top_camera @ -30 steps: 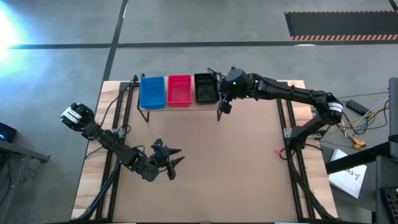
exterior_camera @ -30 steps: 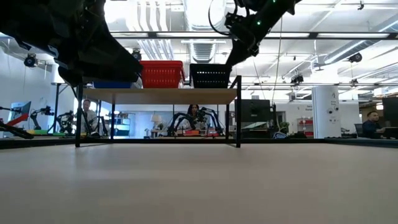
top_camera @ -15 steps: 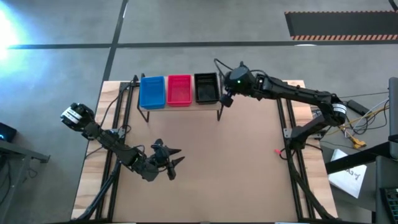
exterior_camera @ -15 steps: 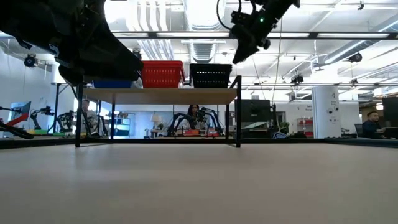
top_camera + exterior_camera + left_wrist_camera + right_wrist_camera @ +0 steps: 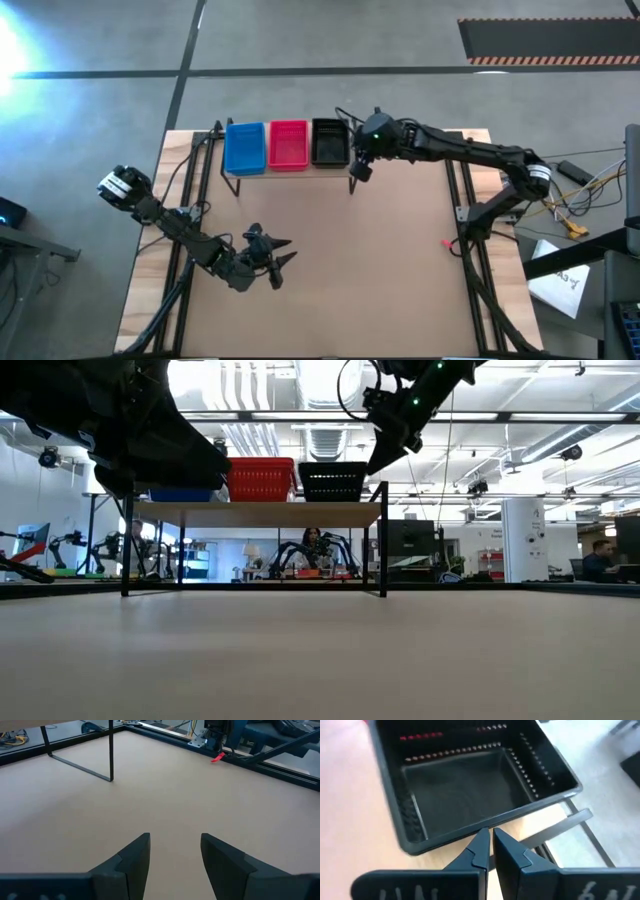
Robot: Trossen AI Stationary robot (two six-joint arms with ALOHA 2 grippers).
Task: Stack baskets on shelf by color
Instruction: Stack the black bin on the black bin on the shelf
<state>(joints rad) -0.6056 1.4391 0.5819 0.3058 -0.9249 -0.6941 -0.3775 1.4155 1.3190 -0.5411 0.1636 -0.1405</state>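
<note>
The shelf (image 5: pixel 260 513) stands at the table's far edge. On its plank, side by side, sit a blue basket (image 5: pixel 245 147), a red basket (image 5: pixel 288 145) and a black basket (image 5: pixel 331 141). How many baskets are nested in each colour, I cannot tell. My right gripper (image 5: pixel 490 831) is shut at the black basket's right side, above the shelf's right end; it also shows in the low view (image 5: pixel 373 462). My left gripper (image 5: pixel 175 837) is open and empty above the table's near left part (image 5: pixel 283 252). My right gripper's shut fingertips (image 5: pixel 482 836) meet the top rim of the black basket's right long wall (image 5: pixel 520 812), near its middle. The fingers slant down from the table's right. The basket sits upright on the shelf plank.
Black rails (image 5: pixel 462 200) run along the table's left and right sides. A small red piece (image 5: pixel 443 242) lies by the right rail. The wide tabletop (image 5: pixel 350 260) in front of the shelf is bare. People and other robots show in the room beyond (image 5: pixel 312 545).
My right gripper rose and drew back toward the table's far right, then came down again to the black basket's right rim. The black basket has slid a little toward the red basket.
</note>
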